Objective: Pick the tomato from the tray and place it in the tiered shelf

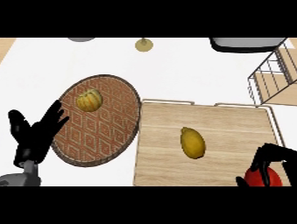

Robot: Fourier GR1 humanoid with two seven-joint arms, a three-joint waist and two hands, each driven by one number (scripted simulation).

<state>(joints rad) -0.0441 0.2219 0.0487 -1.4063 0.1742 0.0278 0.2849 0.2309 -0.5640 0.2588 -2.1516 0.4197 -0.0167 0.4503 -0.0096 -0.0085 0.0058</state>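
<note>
Curling right hand [285,161] round tomato [266,179] at tray's [209,114] near right corner, not yet lifting toward shelf [271,75]; resting left hand [34,136] spread.

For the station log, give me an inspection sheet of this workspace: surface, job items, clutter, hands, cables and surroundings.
Surface: white counter.
Job's things: red tomato at the near right corner of the wooden tray; wire tiered shelf at the far right.
Clutter: lemon on the tray; yellow-orange gourd on a round woven mat.
Hands: right hand curled round the tomato; left hand open, resting at the left.
Cables: nothing seen.
Surroundings: grey-white vessel and small yellowish round thing at the far edge.
</note>
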